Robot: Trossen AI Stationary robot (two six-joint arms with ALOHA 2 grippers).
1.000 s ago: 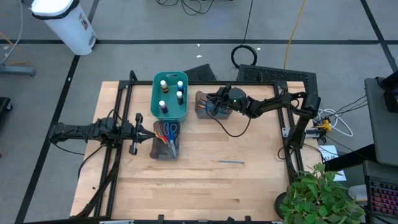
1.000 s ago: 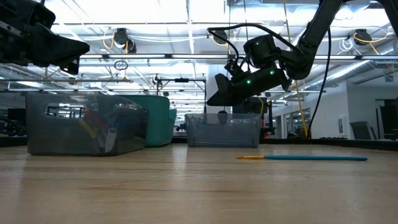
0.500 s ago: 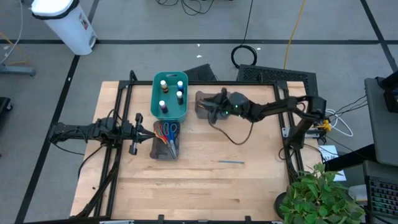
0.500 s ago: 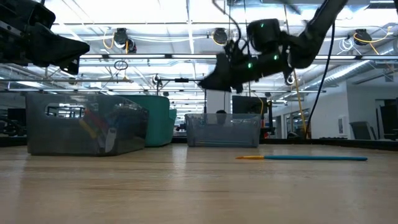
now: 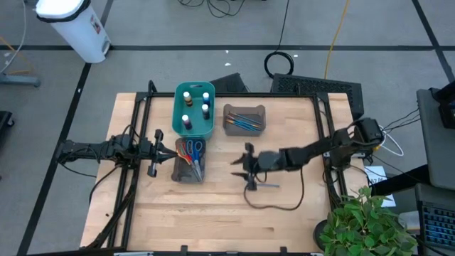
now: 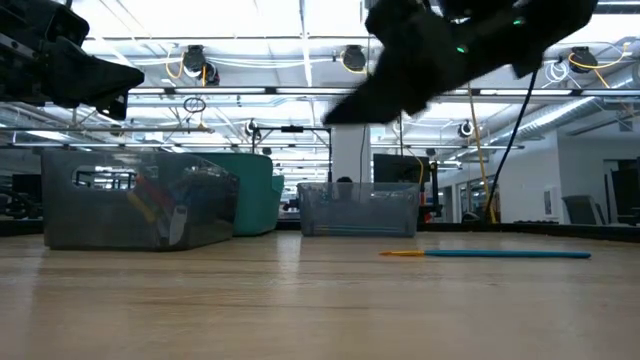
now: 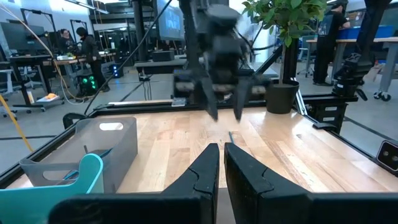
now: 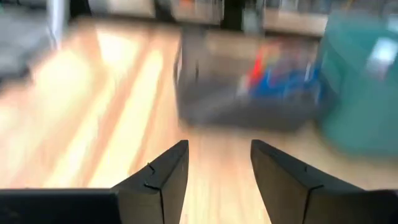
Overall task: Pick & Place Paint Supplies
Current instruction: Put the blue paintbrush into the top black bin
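You're on a pale wood table (image 5: 213, 213) set on grey floor, with a big open lab behind it in the low view, and most of the sorting looks done: paint bottles (image 5: 188, 96) in the teal bin (image 5: 175, 114) at upper centre, scissors (image 5: 190, 151) in the grey bin (image 5: 177, 173) below it, brushes (image 5: 245, 119) in the smaller grey bin (image 5: 244, 130) to the right. What's left, I'd say, is the one blue brush (image 6: 500, 254) lying on the wood right of centre. Your right gripper (image 5: 246, 169) is moving fast well above the table with jaws spread and nothing in them, while the left gripper (image 5: 154, 151) sits pinched closed at mid-left.
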